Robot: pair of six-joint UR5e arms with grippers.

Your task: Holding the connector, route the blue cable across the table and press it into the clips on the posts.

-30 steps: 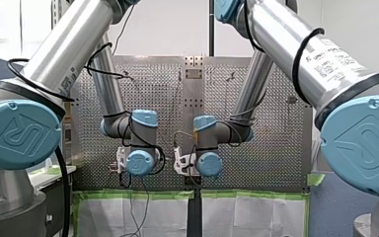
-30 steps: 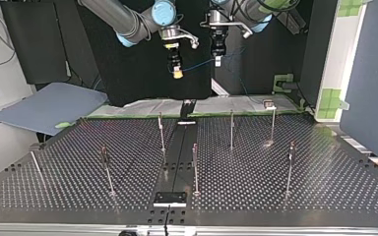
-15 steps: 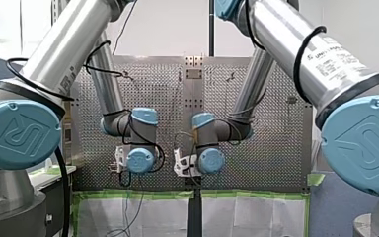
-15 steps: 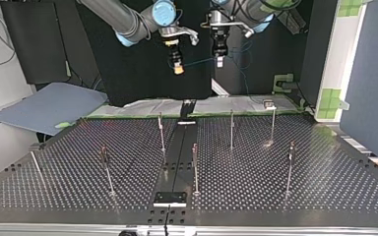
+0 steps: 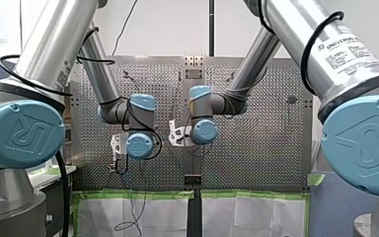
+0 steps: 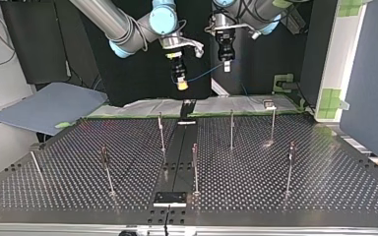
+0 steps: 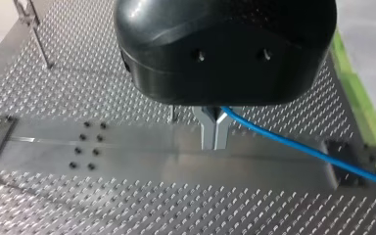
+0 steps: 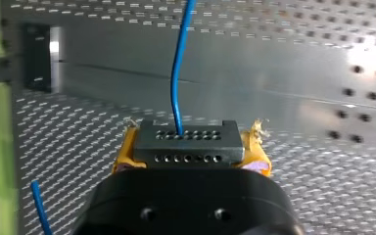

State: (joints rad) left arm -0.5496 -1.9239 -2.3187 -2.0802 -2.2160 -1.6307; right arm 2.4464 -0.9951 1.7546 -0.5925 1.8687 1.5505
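Blue cable (image 6: 203, 74): a short span is held in the air between the two grippers, dipping slightly toward the right one. No part of it is seated in a clip yet.
Connector (image 8: 186, 143): a black block is clamped by its two ends between the yellow pads (image 8: 122, 152) of the right gripper (image 6: 179, 84). The cable leaves its face and runs straight ahead of the fingers.
Right gripper state: clenched on the connector.
Left gripper (image 7: 214, 142): the metal fingers are pinched together on the cable. From the fingers the cable trails off to one side, over the table (image 7: 54, 205) and out past its taped edge.
Long axis: the held span runs from gripper to gripper and is close to level. The right end is carried a little lower.
Posts (image 6: 161, 129): these stand on the table below and ahead of both grippers, well apart from the cable. Their clips are too small to be made out from across the table.
Deciding relation: the cable hangs above the post tops, so it is judged that it must be carried forward and lowered before any clip can be reached.
Nearer arm: the right gripper is judged nearer the post beneath it. Another post (image 6: 232, 129) lies below and ahead of the left gripper.
Step in hand: the cable is judged to be in transport, with pressing not yet begun.
Risk: if the span is pulled too taut between the grippers, the cable could be dragged through the left fingers.
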